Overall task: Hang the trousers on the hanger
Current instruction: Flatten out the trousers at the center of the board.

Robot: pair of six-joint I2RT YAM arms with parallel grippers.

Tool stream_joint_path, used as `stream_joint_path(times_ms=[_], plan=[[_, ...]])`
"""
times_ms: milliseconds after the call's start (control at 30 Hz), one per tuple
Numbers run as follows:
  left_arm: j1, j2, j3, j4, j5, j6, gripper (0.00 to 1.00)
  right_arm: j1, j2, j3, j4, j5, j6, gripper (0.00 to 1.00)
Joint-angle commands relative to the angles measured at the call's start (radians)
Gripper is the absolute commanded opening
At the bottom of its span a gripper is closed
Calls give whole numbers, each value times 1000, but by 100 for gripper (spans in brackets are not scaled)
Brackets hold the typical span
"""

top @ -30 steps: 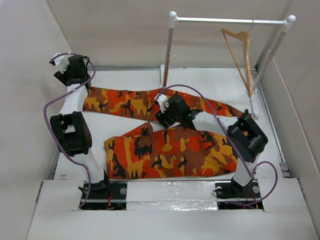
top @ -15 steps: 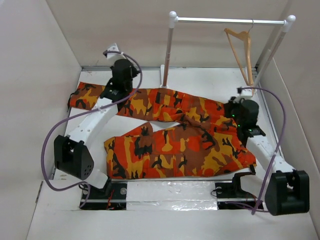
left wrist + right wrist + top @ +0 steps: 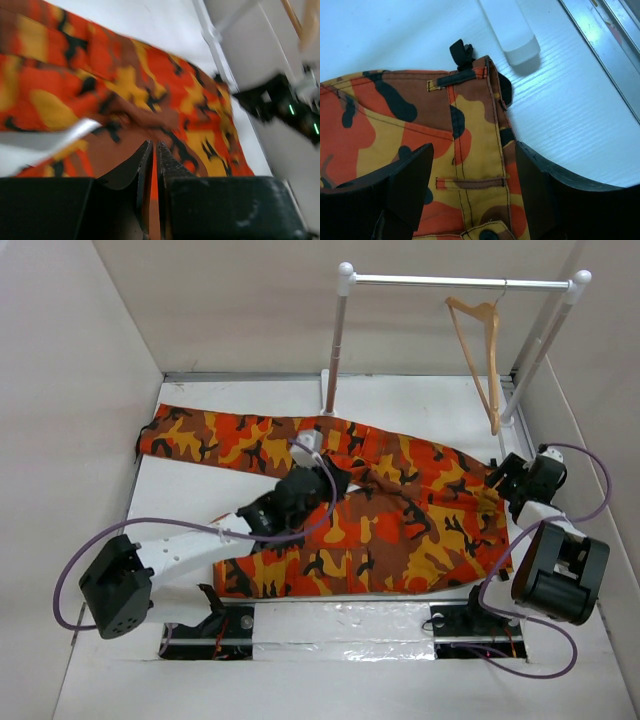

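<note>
The orange-red camouflage trousers (image 3: 400, 530) lie flat across the table, one leg running to the far left (image 3: 200, 435). My left gripper (image 3: 322, 476) is high over the crotch area. Its jaws (image 3: 154, 145) are pressed almost together, with no cloth between them. My right gripper (image 3: 508, 480) stands open at the right end of the trousers. Its fingers straddle the waistband (image 3: 470, 150) beside a belt loop (image 3: 470, 183). The tan wooden hanger (image 3: 485, 340) hangs by its hook from the rail at the back right.
The white tube rack (image 3: 455, 282) stands at the back, its left post (image 3: 335, 350) behind the trousers and its right foot (image 3: 512, 30) just beyond the waistband. White walls close in on both sides. A metal edge strip (image 3: 615, 55) runs along the table's right side.
My left gripper has swung from the far-left trouser leg to the middle of the trousers. My right arm has pulled back to the right edge, and its jaws have opened over the waistband.
</note>
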Motion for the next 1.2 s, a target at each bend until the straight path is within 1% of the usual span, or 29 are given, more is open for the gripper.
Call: stream_joint_path(times_ms=[0,33,67,133,167,200,300,367,433,533,567,700,833,1000,1067,1133,1167], plan=[[-139,-39,-43,113,-67,68,6,-13,42,110,4,5,-1,72],[-158,-45,-66,138,-61,78,9,-13,63,121,-12,5,-7,73],[-170,-51,-86,176,-52,97,15,-13,85,127,-7,-2,-10,72],[-192,-77,-137,196,-38,107,16,-38,145,126,20,-14,2,71],[-192,-90,-150,211,-32,121,17,-50,163,136,13,-62,-7,70],[-192,-116,-167,224,-24,132,17,-50,180,144,11,-70,-8,70],[-192,-165,-219,268,-12,182,17,-50,228,190,-25,-77,-24,68],[-192,-186,-247,284,-15,209,18,-50,263,247,-90,-73,-32,67],[-192,-220,-262,279,-23,235,18,-50,274,265,-108,-71,-32,67],[-192,-280,-284,256,-16,246,18,-50,324,340,-180,-93,-71,66],[-192,-294,-292,248,-18,247,19,-50,361,394,-250,-112,-106,65],[-192,-360,-315,241,-36,247,19,-93,416,454,-326,-177,-139,64],[-192,-366,-312,222,-47,241,19,-105,447,485,-363,-222,-157,64],[-192,-369,-310,210,-61,238,19,-105,496,569,-505,-219,-237,64],[-192,-368,-309,205,-70,233,19,-105,522,610,-579,-212,-298,61],[-192,-368,-307,201,-73,227,19,-93,525,614,-598,-212,-309,56],[-192,-368,-306,201,-75,227,19,-78,518,604,-596,-208,-312,56]])
